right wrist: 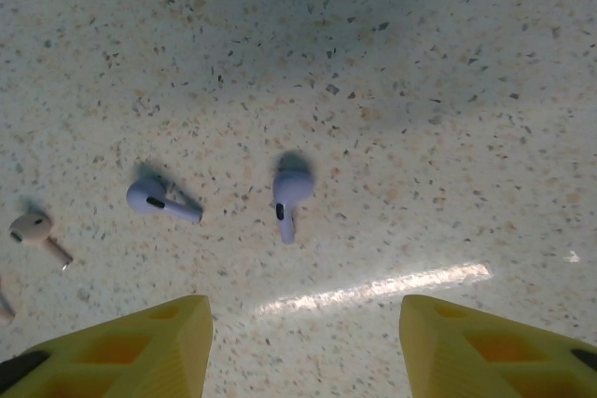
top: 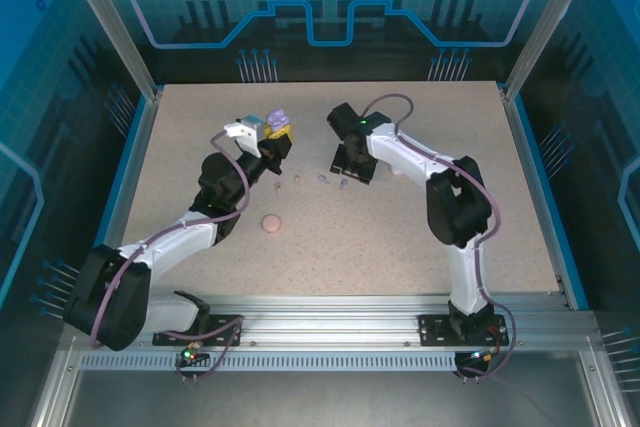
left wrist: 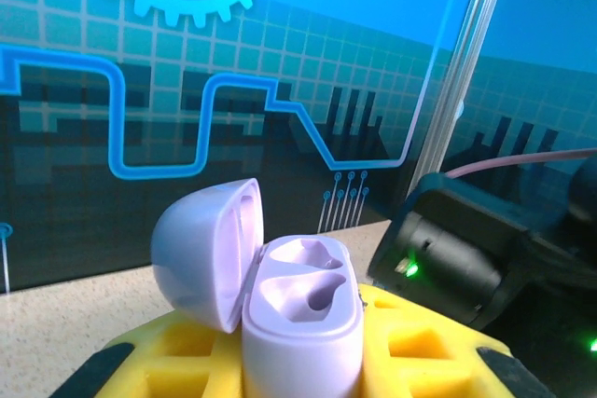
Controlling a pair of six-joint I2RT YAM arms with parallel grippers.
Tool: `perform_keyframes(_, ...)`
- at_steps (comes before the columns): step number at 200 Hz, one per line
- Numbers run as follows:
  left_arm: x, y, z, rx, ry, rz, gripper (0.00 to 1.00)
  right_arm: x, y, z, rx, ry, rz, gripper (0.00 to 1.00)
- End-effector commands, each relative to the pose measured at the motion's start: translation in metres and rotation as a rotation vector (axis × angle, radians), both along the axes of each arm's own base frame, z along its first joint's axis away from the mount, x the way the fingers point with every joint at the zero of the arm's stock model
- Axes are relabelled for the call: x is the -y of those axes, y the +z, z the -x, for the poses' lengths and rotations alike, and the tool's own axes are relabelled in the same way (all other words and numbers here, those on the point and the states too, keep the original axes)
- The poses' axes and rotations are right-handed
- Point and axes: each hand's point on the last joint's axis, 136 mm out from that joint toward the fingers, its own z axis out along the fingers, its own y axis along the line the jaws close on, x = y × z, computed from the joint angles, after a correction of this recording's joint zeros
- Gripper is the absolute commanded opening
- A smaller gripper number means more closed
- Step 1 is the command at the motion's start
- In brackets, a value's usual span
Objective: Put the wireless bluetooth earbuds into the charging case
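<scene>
My left gripper [top: 274, 139] is shut on a purple charging case [left wrist: 300, 323], held upright between the yellow fingers [left wrist: 420, 347]. Its lid is hinged open to the left and both wells are empty. The case [top: 279, 123] is raised above the table at the centre back. My right gripper [right wrist: 305, 309] hangs open just above the table, nothing between its fingers. One purple earbud [right wrist: 290, 191] lies ahead of the gap, and a second purple earbud [right wrist: 159, 200] lies to its left. A pale pink earbud [right wrist: 35, 230] rests at the left edge.
A closed pink case [top: 270, 223] sits on the speckled table [top: 420, 277] in front of the left arm. The small earbuds [top: 298, 179] lie scattered between the two grippers. The right gripper [top: 352, 175] is close to the left gripper's right.
</scene>
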Motion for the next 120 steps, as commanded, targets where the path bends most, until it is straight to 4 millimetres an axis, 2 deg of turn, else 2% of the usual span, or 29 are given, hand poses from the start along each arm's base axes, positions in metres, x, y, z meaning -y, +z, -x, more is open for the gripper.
perform_keyframes(1, 0.002, 0.031, 0.002, 0.131, 0.023, -0.011, 0.0, 0.007, -0.012, 0.01, -0.078, -0.055, 0.094, 0.54)
perform_keyframes(59, 0.011, 0.052, 0.003, 0.18, -0.004, -0.02, 0.0, -0.006, -0.035, 0.002, -0.118, -0.072, 0.108, 0.48)
perform_keyframes(80, 0.012, 0.055, 0.004, 0.188, -0.006, -0.018, 0.0, -0.009, -0.04, 0.0, -0.119, -0.074, 0.11, 0.46)
perform_keyframes(98, 0.012, 0.056, 0.004, 0.191, -0.01, -0.019, 0.0, -0.01, -0.036, -0.002, -0.111, -0.078, 0.109, 0.44)
perform_keyframes(101, 0.012, 0.056, 0.004, 0.191, -0.01, -0.019, 0.0, -0.009, -0.046, -0.001, -0.13, -0.079, 0.123, 0.44)
perform_keyframes(120, 0.012, 0.055, 0.005, 0.188, -0.012, -0.016, 0.0, -0.008, -0.051, -0.001, -0.138, -0.088, 0.134, 0.44)
